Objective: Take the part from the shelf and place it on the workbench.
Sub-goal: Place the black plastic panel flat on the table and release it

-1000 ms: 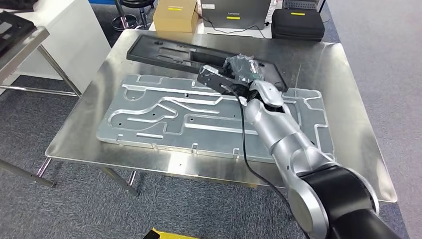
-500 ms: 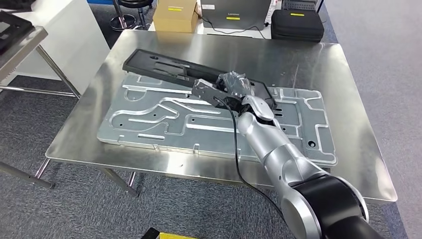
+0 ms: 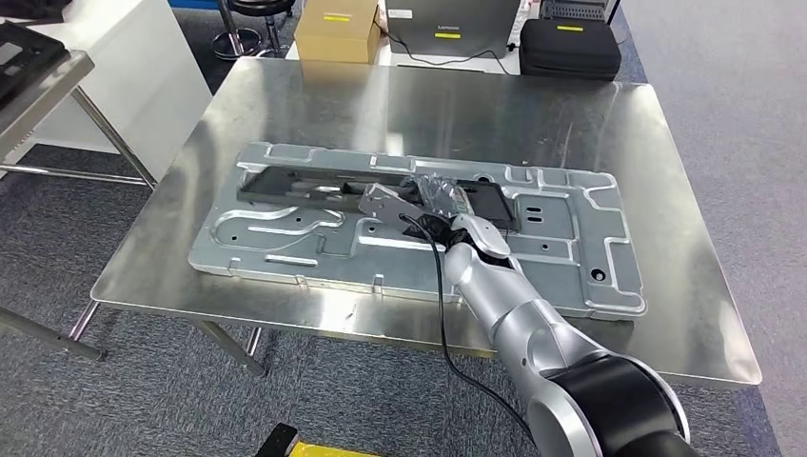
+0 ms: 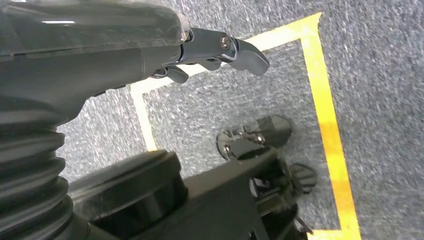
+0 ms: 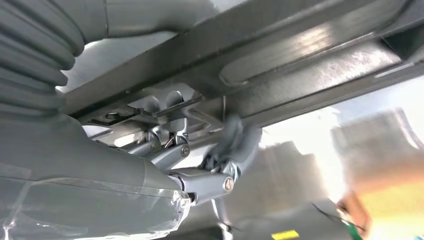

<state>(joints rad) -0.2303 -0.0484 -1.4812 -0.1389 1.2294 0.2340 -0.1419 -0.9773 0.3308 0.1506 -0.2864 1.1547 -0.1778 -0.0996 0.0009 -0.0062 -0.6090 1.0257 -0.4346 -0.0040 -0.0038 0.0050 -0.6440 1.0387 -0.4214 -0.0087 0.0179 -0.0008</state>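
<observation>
The long black part [image 3: 314,183] is over the far half of the grey machined plate [image 3: 571,248], which rests on the steel workbench [image 3: 400,105]. My right hand [image 3: 438,200] is over the part's right half and grips it, and my silver arm reaches in from below. In the right wrist view the grey fingers [image 5: 235,145] curl around the edge of the black part [image 5: 280,55]. My left hand [image 4: 220,47] hangs beside my body above the carpet, with its fingers loosely apart and nothing in them.
Behind the workbench stand a cardboard box [image 3: 335,29], a grey case [image 3: 447,24] and a black case [image 3: 569,46]. A white cabinet [image 3: 124,67] and a steel stand [image 3: 38,76] are on the left. Yellow tape [image 4: 327,115] marks the carpet.
My right hand has brought the black part from the bare tabletop behind the plate towards me and down onto the plate. It stays gripped.
</observation>
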